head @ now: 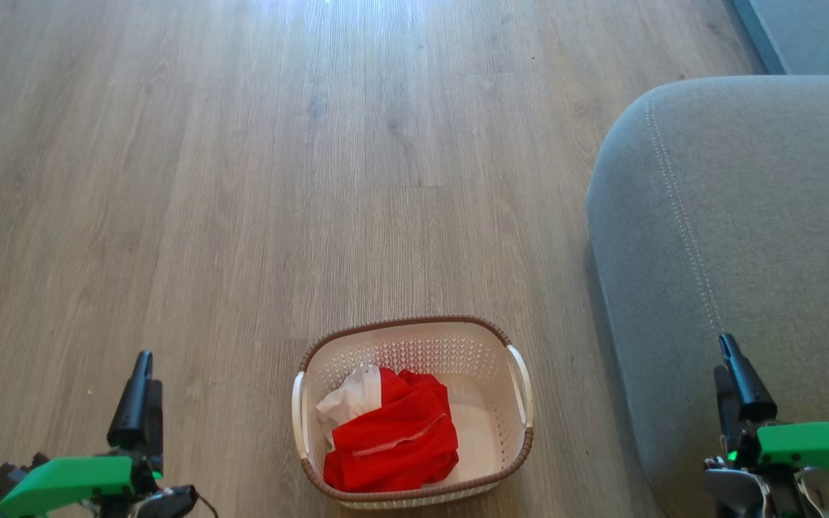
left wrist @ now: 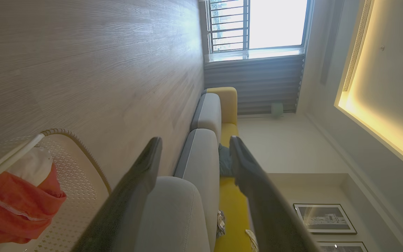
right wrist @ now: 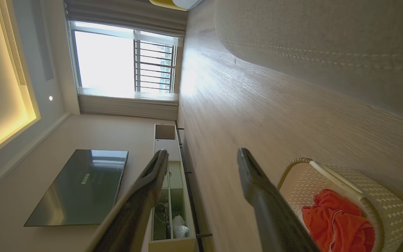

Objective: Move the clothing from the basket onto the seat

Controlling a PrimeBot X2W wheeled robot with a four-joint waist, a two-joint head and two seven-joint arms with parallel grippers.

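Observation:
The cream basket (head: 490, 374) with a brown rim stands on the wood floor at the bottom centre of the head view. Red clothing (head: 396, 435) with a white panel lies bunched in its left half. The grey-green seat (head: 745, 237) rises at the right. My left gripper (head: 142, 396) stands open at the lower left, well left of the basket. My right gripper (head: 735, 381) is open at the lower right, in front of the seat. In the left wrist view, the open fingers (left wrist: 138, 185) frame the seat (left wrist: 173, 213), with the basket (left wrist: 72, 168) and clothing (left wrist: 16, 203) at lower left. In the right wrist view, the basket (right wrist: 380, 199) and clothing (right wrist: 338, 224) sit at lower right.
Bare wood floor (head: 278, 180) stretches ahead and to the left of the basket. A second grey cushion (head: 810, 32) shows at the top right. The right wrist view shows a television (right wrist: 79, 185), a low shelf unit (right wrist: 170, 196) and a window (right wrist: 117, 59) far off.

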